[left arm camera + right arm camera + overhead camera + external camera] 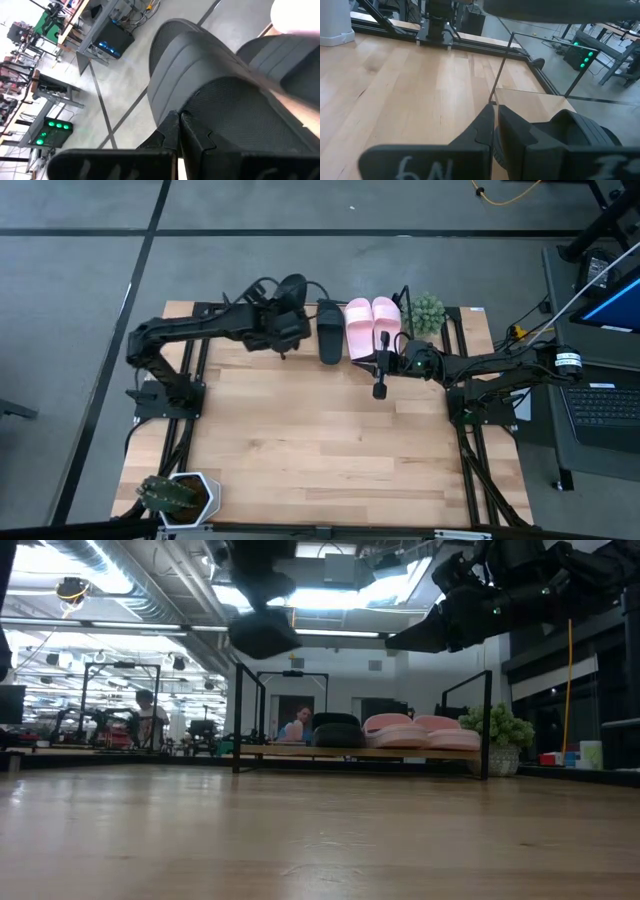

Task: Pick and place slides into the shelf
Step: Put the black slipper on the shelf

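Note:
My left gripper (178, 122) is shut on a black slide (210, 75), held in the air over the left part of the shelf (300, 751) at the table's far edge; the slide (262, 632) shows lifted in the low view. On the shelf board rest a second black slide (330, 330) and two pale pink slides (358, 328) (386, 318), side by side on their soles. My right gripper (380, 388) is shut and empty, hovering over the table just near-side of the pink slides. My left gripper pinches the black slide between its two fingers at an edge beside the textured part (220, 112). The slide is lifted clear (293, 288), well above the shelf board, and extends away beyond the fingertips. Which part of the slide that edge belongs to I cannot tell.
A small green plant (427, 310) stands at the shelf's right end. A cactus in a white pot (180, 495) sits at the table's near left corner. The wide wooden tabletop (320, 440) lies between. People and workbenches show in the room behind.

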Robot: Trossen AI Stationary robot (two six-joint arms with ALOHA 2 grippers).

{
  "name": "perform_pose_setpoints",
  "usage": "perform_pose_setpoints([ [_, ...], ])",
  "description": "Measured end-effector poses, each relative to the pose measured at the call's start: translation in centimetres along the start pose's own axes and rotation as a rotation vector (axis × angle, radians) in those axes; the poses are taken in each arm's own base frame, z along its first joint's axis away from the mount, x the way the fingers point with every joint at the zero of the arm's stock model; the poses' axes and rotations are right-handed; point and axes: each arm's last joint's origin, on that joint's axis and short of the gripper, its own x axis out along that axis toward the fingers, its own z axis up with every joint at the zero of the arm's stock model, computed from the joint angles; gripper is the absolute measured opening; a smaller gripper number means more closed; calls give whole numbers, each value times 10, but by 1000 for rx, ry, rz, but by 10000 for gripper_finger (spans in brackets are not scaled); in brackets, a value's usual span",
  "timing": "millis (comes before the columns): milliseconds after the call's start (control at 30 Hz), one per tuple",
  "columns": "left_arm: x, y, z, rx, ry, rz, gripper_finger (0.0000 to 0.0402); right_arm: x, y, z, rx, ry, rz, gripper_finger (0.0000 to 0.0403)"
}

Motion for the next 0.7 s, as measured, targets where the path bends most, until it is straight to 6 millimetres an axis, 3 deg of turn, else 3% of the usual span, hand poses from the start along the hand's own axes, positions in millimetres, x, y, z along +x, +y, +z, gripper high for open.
perform_pose_setpoints([
  [267, 22, -35, 8, -15, 8, -17, 0, 0, 0, -1, -2, 6, 2, 28],
  [700, 32, -51, 9, -130, 19, -12, 0, 0, 0, -1, -4, 11, 4, 28],
])
